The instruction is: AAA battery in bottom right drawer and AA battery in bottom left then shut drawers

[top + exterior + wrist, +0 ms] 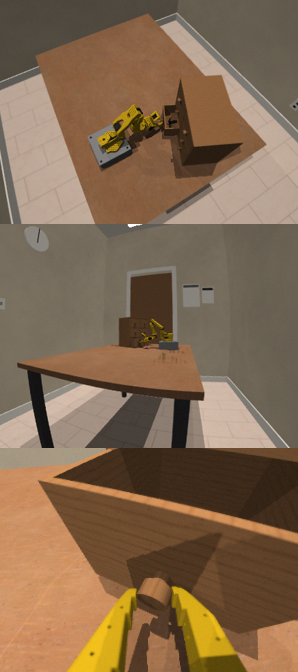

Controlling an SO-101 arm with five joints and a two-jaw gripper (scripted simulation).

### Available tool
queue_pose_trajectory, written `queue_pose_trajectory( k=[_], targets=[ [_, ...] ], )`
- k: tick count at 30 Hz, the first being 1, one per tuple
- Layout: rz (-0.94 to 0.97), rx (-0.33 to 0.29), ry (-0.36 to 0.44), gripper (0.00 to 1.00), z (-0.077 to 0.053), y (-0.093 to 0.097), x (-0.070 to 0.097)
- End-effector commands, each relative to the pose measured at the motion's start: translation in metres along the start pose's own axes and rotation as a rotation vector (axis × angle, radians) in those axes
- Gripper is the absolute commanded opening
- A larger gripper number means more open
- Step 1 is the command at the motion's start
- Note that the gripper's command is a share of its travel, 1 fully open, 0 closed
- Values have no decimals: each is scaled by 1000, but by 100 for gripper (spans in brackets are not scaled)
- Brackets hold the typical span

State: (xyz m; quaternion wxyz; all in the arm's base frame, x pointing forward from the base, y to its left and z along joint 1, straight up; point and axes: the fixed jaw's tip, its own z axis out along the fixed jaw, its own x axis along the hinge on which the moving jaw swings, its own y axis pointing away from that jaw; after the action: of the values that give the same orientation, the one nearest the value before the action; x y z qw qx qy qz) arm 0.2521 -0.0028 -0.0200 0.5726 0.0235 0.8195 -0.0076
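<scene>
The wooden chest (206, 117) stands at the table's right side; it also shows in the exterior view (131, 332). One low drawer (171, 117) is pulled out towards the arm. A small dark cylinder, a battery by its look (172, 121), lies inside it. In the wrist view the drawer's front (175, 543) fills the frame, and its inside is in shadow. My gripper (153, 598) is shut on the drawer's round wooden knob (153, 591), one finger on each side. In the overhead view my gripper (160, 123) sits right at the drawer front.
The arm's grey base (109, 148) sits left of the chest. A small red thing (147, 348) lies on the table near the chest and the arm. The other drawers of the chest look shut, each with its knob (178, 100) sticking out.
</scene>
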Motion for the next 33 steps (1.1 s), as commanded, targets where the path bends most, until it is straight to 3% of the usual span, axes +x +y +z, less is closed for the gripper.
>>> queue_pose_trajectory(
  k=[1,12,33],
  targets=[
    [-7,1,-4,0,0,0,-2],
    [-7,1,-4,0,0,0,-2],
    [-2,42,-5,0,15,-12,-6]
  ],
)
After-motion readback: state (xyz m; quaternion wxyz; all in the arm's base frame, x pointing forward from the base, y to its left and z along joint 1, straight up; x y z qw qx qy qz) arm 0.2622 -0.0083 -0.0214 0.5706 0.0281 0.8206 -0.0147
